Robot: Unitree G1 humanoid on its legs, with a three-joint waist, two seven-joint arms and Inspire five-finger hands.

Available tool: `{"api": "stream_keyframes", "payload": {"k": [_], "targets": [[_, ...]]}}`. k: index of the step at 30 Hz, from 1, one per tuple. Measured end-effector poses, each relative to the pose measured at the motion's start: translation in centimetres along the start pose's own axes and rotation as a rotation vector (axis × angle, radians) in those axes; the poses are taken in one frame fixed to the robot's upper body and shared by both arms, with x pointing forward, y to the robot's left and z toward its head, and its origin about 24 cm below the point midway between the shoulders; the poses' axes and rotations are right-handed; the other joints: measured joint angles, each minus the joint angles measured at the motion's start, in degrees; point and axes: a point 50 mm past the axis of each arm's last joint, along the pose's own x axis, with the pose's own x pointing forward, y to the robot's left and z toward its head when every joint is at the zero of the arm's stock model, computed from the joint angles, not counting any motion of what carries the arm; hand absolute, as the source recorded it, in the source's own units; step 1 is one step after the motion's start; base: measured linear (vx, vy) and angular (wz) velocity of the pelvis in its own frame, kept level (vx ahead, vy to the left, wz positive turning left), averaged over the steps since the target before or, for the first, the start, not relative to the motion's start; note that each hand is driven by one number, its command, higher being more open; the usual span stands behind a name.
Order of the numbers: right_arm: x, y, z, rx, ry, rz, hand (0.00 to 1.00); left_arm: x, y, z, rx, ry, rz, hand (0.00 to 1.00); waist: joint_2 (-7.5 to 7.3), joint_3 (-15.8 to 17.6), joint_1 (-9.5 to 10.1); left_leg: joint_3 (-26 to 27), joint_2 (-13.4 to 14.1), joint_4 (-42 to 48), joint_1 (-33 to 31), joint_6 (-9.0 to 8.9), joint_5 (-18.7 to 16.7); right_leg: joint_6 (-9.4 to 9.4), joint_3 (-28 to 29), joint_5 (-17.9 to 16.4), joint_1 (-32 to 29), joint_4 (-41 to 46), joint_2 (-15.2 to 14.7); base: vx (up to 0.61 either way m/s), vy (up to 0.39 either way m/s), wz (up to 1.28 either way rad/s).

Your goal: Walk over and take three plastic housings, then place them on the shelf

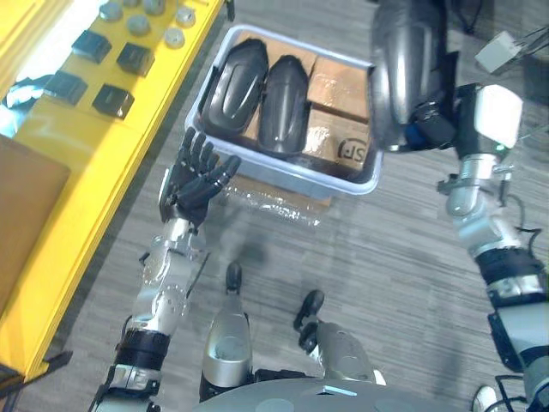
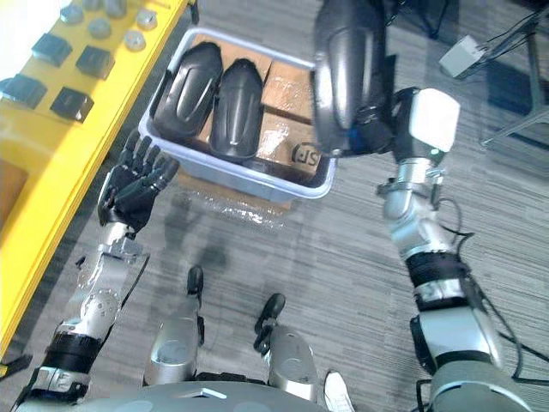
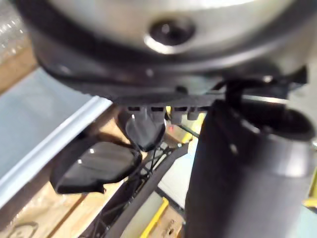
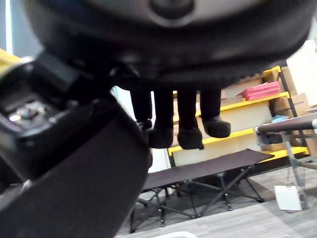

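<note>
Two black plastic housings [image 1: 232,81] [image 1: 285,103] lie side by side in the left half of a pale blue bin [image 1: 283,167] on the floor. A third, larger dark housing [image 1: 403,69] hangs upright above the bin's right end, with my right hand [image 1: 433,120] shut on its lower end. In the right wrist view my fingers [image 4: 178,124] hang against the room behind. My left hand [image 1: 196,180] is open with fingers spread, just off the bin's near left corner and touching nothing. Both binned housings show past it in the left wrist view.
A yellow shelf [image 1: 86,172] runs along the left, carrying small dark square parts [image 1: 111,101] and grey round caps [image 1: 137,21]. Cardboard boxes [image 1: 339,86] line the bin's bottom. Clear wrap over cardboard [image 1: 274,202] lies under the bin's near side. A white box [image 1: 502,51] sits at the far right.
</note>
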Motion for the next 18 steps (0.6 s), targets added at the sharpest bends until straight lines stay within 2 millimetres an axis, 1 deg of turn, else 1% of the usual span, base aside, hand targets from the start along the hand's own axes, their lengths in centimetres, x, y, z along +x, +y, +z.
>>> {"api": "stream_keyframes", "payload": {"k": [1, 2, 3, 5, 7, 8, 9, 11, 12, 13, 14, 15, 18], "targets": [[-0.2, 0.1, 1.2, 0.025, -0.040, -0.010, 0.00, 0.5, -0.5, 0.0, 0.022, 0.017, -0.010, 1.00, 0.11, -0.60, -0.43, 0.22, 0.12, 0.03, 0.54, -0.03, 0.04, -0.01, 0.11, 0.41, 0.80, -0.81, 0.27, 0.06, -0.024, -0.16], [-0.2, 0.2, 1.6, 0.027, -0.059, -0.013, 0.00, 0.7, -0.7, 0.0, 0.025, 0.027, -0.013, 1.00, 0.08, -0.88, -0.53, 0.41, 0.19, 0.13, 0.92, -0.08, -0.01, -0.04, 0.39, 0.51, 1.17, -1.08, 0.39, 0.08, -0.024, -0.15], [-0.3, 0.3, 2.5, 0.044, -0.086, -0.016, 0.00, 1.1, -1.2, -0.2, 0.046, 0.056, -0.023, 1.00, -0.03, -1.85, -0.66, 1.11, 0.26, 0.16, 1.68, -0.32, -0.20, 0.01, 0.98, 0.75, 1.96, -1.96, 0.63, 0.08, -0.019, -0.13], [-0.4, 0.5, 3.1, 0.068, -0.100, -0.015, 0.00, 1.2, -1.5, -0.6, 0.065, 0.092, -0.030, 1.00, -0.05, -3.59, -1.04, 1.43, 0.21, 0.19, 1.64, -0.40, -0.27, 0.00, 1.18, 1.04, 2.20, -2.82, 0.78, 0.07, -0.008, -0.08], [-0.7, 1.1, 4.1, 0.092, -0.123, 0.002, 0.00, 1.2, -1.8, -1.4, 0.099, 0.150, -0.030, 1.00, -0.11, -5.48, -1.72, 2.38, 0.06, 0.21, 2.31, -0.44, -0.29, -0.07, 1.40, 2.06, 3.66, -5.10, 1.06, 0.06, 0.000, -0.07], [-0.8, 1.4, 4.4, 0.100, -0.127, 0.010, 0.00, 1.2, -1.8, -1.6, 0.105, 0.169, -0.031, 1.00, -0.13, -5.81, -1.86, 2.61, 0.06, 0.21, 2.57, -0.47, -0.31, -0.11, 1.47, 2.35, 4.12, -5.69, 1.17, 0.03, -0.003, -0.10], [-1.2, 1.7, 4.6, 0.108, -0.136, 0.026, 0.00, 1.1, -1.9, -2.2, 0.110, 0.207, -0.034, 1.00, 0.01, -6.83, -1.97, 2.77, 0.19, 0.20, 2.60, -0.54, -0.37, -0.25, 1.60, 2.77, 4.33, -6.48, 1.46, 0.01, -0.008, -0.09], [-1.7, 2.1, 4.7, 0.114, -0.150, 0.049, 0.00, 1.2, -2.1, -3.4, 0.112, 0.267, -0.035, 1.00, 0.18, -7.50, -2.09, 3.04, 0.29, 0.17, 3.09, -0.68, -0.47, -0.46, 1.77, 3.09, 4.84, -6.98, 1.77, -0.01, -0.004, -0.10], [-2.1, 2.5, 4.9, 0.124, -0.150, 0.071, 0.00, 1.1, -2.0, -4.2, 0.110, 0.310, -0.025, 1.00, 0.22, -8.19, -2.16, 3.30, 0.34, 0.14, 3.33, -0.89, -0.64, -0.54, 2.14, 3.16, 4.84, -6.99, 1.98, -0.04, 0.010, -0.12], [-2.3, 2.8, 5.0, 0.131, -0.149, 0.084, 0.00, 1.0, -1.9, -4.6, 0.108, 0.329, -0.020, 1.00, 0.18, -8.48, -2.35, 3.42, 0.41, 0.13, 3.46, -0.90, -0.65, -0.54, 2.31, 3.24, 4.85, -6.99, 2.03, -0.04, 0.012, -0.12], [-2.6, 3.1, 5.3, 0.143, -0.155, 0.102, 0.00, 0.8, -1.8, -5.2, 0.109, 0.359, -0.015, 1.00, 0.23, -8.86, -2.95, 3.48, 0.45, 0.08, 3.53, -0.91, -0.66, -0.55, 2.59, 3.35, 4.85, -7.00, 2.09, -0.05, 0.012, -0.08], [-2.7, 3.3, 5.6, 0.150, -0.171, 0.114, 0.00, 0.7, -1.9, -5.5, 0.109, 0.380, -0.016, 1.00, 0.29, -8.92, -3.36, 3.60, 0.45, -0.03, 3.57, -0.88, -0.64, -0.51, 2.74, 3.57, 4.81, -7.02, 2.09, -0.05, 0.011, -0.06], [-3.2, 3.6, 5.8, 0.158, -0.190, 0.145, 0.00, 0.8, -2.2, -5.8, 0.064, 0.403, -0.028, 1.00, 0.32, -9.43, -3.55, 3.96, 0.45, -0.04, 3.68, -0.85, -0.63, -0.44, 2.90, 3.76, 4.68, -7.06, 2.01, -0.04, 0.013, -0.07]]}}
